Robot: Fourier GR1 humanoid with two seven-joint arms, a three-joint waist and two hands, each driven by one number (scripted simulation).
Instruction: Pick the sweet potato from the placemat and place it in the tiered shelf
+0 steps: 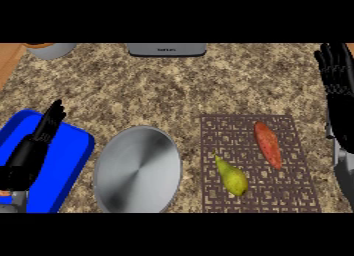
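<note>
An orange sweet potato [268, 144] lies on the right half of a brown patterned placemat [255, 186]. A yellow-green pear [232, 176] lies on the same mat, to the left and nearer me. My right hand [344, 95] stands at the right edge, fingers straight and pointing up, to the right of the mat and apart from the sweet potato. At the lower left my left hand [34, 145] is open above a blue tray [69, 155]. Neither hand holds anything. No tiered shelf shows in this view.
A round metal plate [138, 170] lies between the blue tray and the mat. At the counter's far edge stand a grey appliance [166, 49] and a grey bowl-like container [51, 49]. Wooden flooring shows at the far left [1, 65].
</note>
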